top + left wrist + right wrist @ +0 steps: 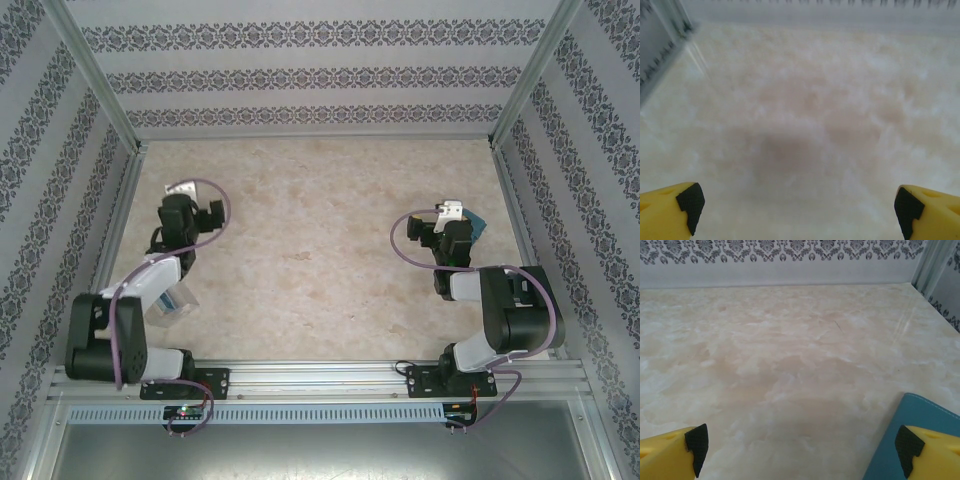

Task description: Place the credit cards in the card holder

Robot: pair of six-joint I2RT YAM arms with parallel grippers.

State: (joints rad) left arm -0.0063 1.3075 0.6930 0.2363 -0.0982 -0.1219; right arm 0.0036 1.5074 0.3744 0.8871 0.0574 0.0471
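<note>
Jaws gape empty, both; card holder [174, 301] by right gripper.

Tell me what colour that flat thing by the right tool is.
Teal blue; the flat thing shows best in the right wrist view.

Both arms [150, 280] are black and white with purple cables [205, 181] — yellow fingers [665, 215] carry what look like black pads [690, 202].
</note>
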